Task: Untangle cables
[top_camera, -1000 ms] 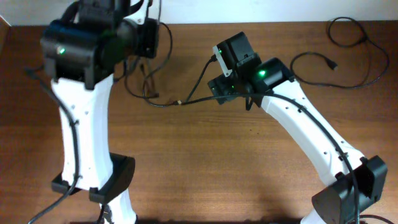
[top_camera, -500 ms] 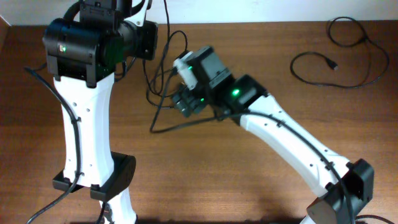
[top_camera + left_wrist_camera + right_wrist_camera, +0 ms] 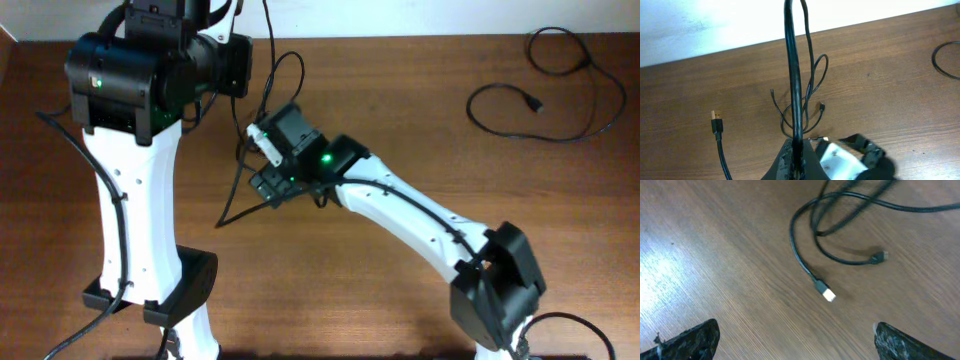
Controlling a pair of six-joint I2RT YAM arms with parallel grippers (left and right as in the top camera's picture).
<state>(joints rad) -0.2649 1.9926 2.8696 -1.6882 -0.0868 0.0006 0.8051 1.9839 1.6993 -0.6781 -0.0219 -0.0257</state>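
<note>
The left pincer (image 3: 796, 155) is clamped on one strand of the cables (image 3: 793, 80), whose light, limp loops lie on the table (image 3: 890, 65) below it, where the right pincer (image 3: 792, 340) hovers wide apart, likely best pinching a strand near its plug.

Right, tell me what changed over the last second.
The right arm swept left, bringing its open right pincer over the cables, which shifted too. The left pincer stays shut on one raised cable; the far-right cable has not moved.
</note>
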